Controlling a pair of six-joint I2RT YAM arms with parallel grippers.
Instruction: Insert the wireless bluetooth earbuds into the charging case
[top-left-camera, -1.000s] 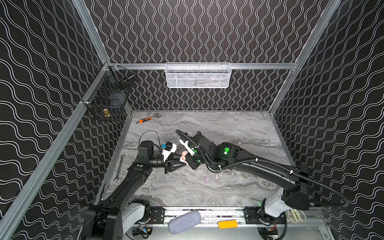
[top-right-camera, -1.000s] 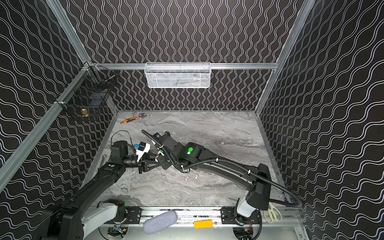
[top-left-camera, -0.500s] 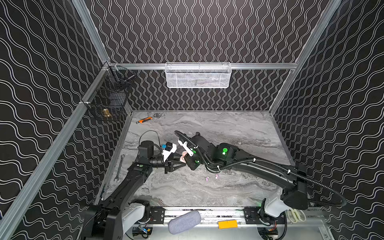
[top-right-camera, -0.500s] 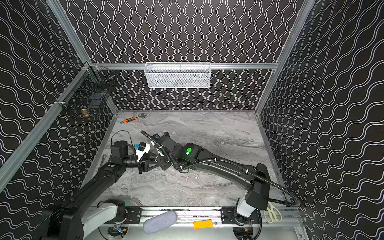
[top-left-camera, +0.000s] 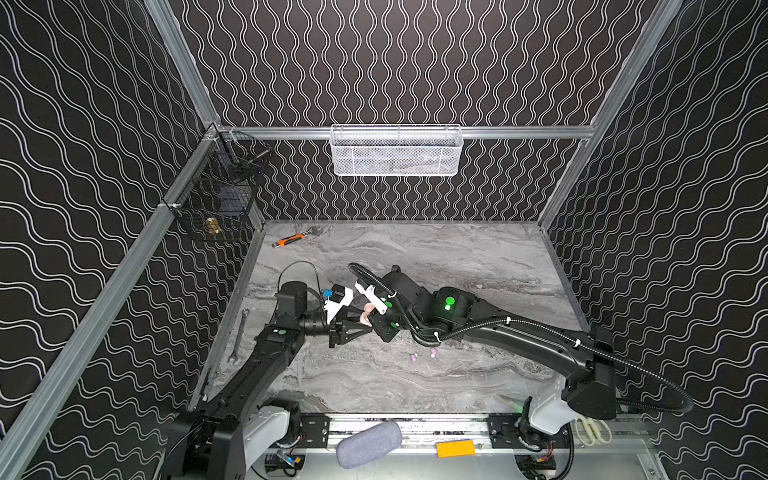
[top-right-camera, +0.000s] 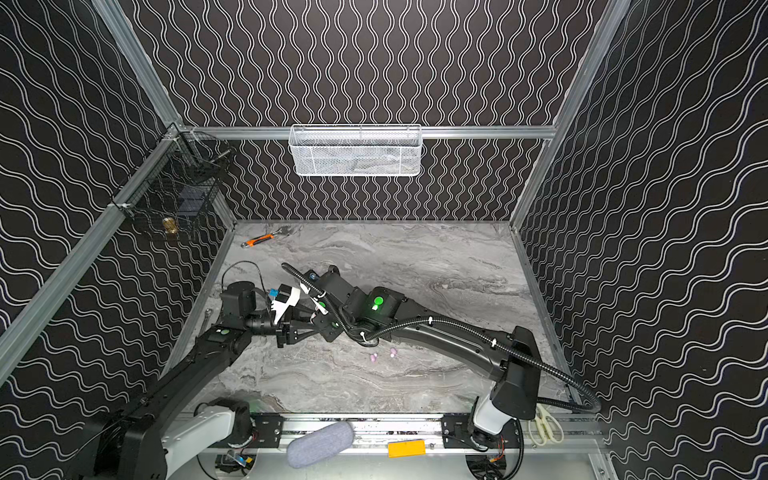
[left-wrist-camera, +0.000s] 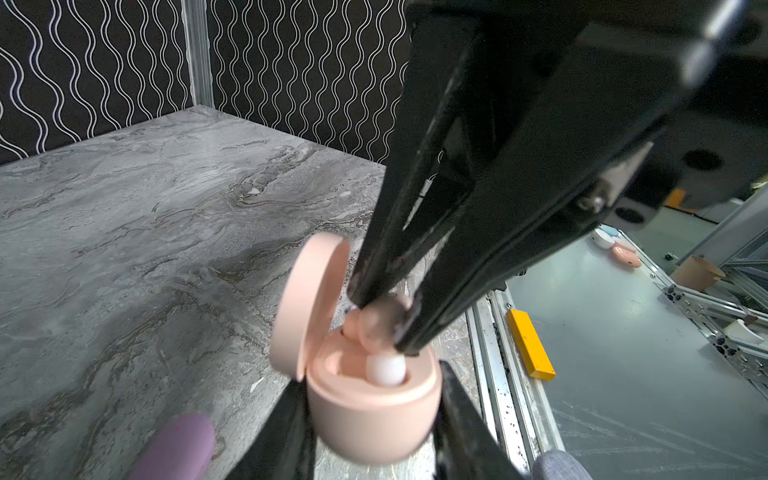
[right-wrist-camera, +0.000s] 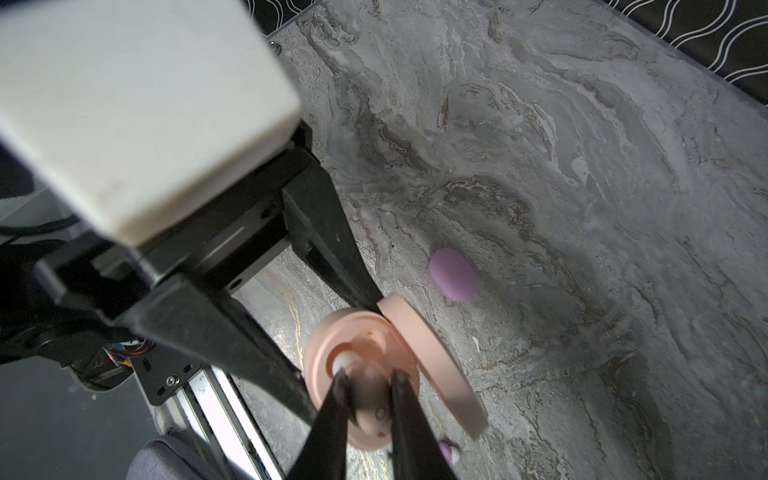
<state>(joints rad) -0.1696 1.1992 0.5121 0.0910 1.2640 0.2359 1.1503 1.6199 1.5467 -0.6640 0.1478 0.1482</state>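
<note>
My left gripper (left-wrist-camera: 372, 419) is shut on a peach charging case (left-wrist-camera: 374, 432), held off the table with its lid (left-wrist-camera: 307, 299) swung open. My right gripper (right-wrist-camera: 370, 382) is shut on a peach earbud (right-wrist-camera: 370, 395). The bud's white tip (left-wrist-camera: 385, 370) sits in a well of the case. In both top views the two grippers meet left of centre, where the case (top-left-camera: 366, 316) shows as a small peach patch. Two lilac earbuds (top-left-camera: 413, 356) (top-left-camera: 433, 352) lie loose on the marble in front of the right arm; they also show in a top view as lilac earbuds (top-right-camera: 373, 357) (top-right-camera: 393, 352).
A closed lilac case (right-wrist-camera: 452, 274) lies on the table just beyond the held case. An orange-handled tool (top-left-camera: 291, 240) lies at the back left and a wrench (top-left-camera: 237, 336) along the left edge. A white mesh basket (top-left-camera: 397, 151) and a black wire basket (top-left-camera: 220, 195) hang on the walls.
The right arm has crept slightly left toward the case. Both grips are unchanged.
</note>
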